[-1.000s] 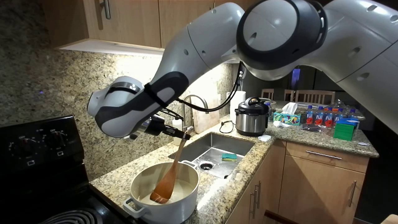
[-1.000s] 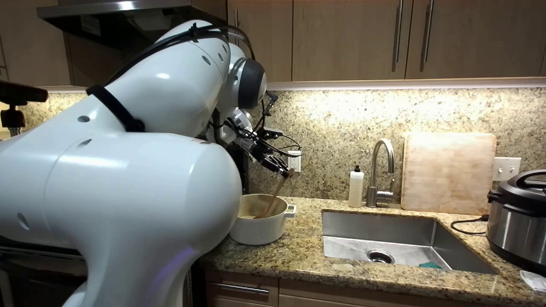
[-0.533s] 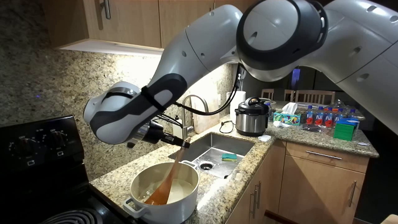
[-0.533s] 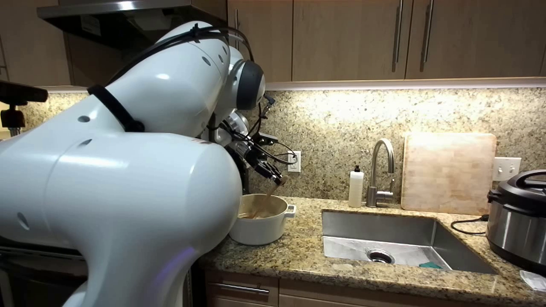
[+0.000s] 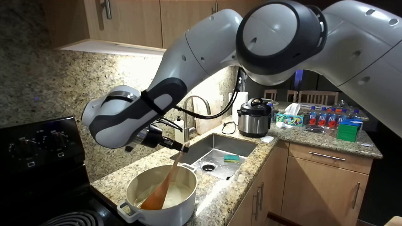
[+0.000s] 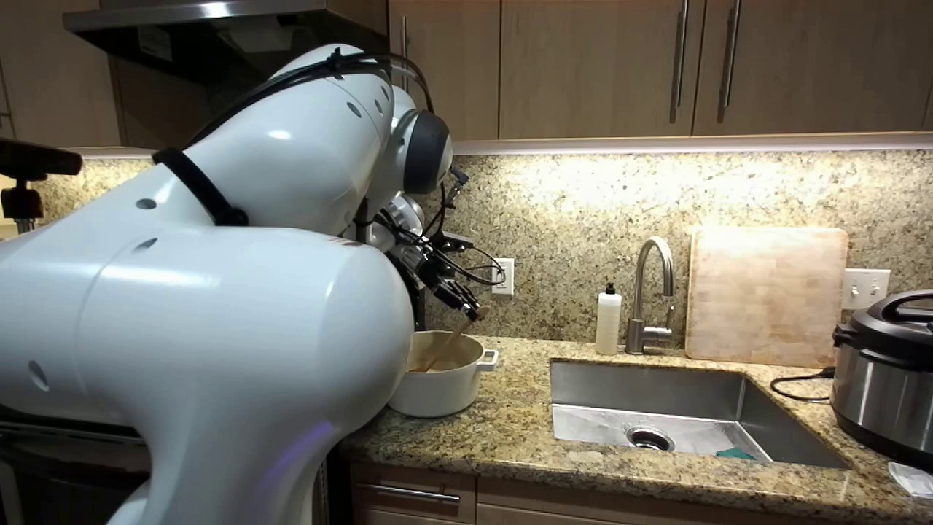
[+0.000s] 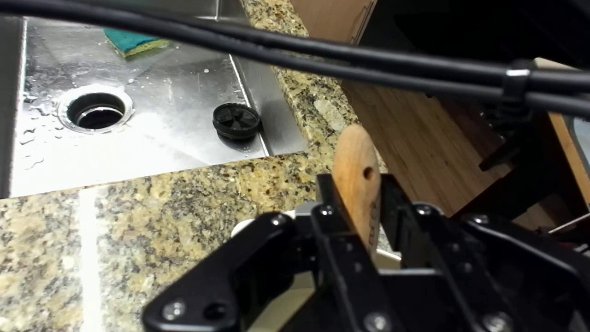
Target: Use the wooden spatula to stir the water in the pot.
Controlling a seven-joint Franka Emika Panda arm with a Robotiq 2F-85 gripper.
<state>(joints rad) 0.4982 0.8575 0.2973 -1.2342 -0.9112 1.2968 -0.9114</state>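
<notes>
Pincer [image 7: 358,185] around spatula [image 5: 162,191] in pot [image 5: 176,215] of water [image 5: 177,196]

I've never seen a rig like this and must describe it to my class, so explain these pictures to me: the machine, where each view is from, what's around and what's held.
The machine is a single robot arm ending in a two-fingered gripper. Two viewpoints stand outside it, showing the scene from different places; the third, the wrist view, rides at the arm's end and looks out past the gripper.

The gripper is closed near the upper end of a wooden spatula, which slants down into a pale pot. Its lower end appears to be in the water.

The pot stands on a stone counter between a black stove and a steel sink with a sponge in it. Farther along are a steel-and-black cooker and some bottles.
</notes>
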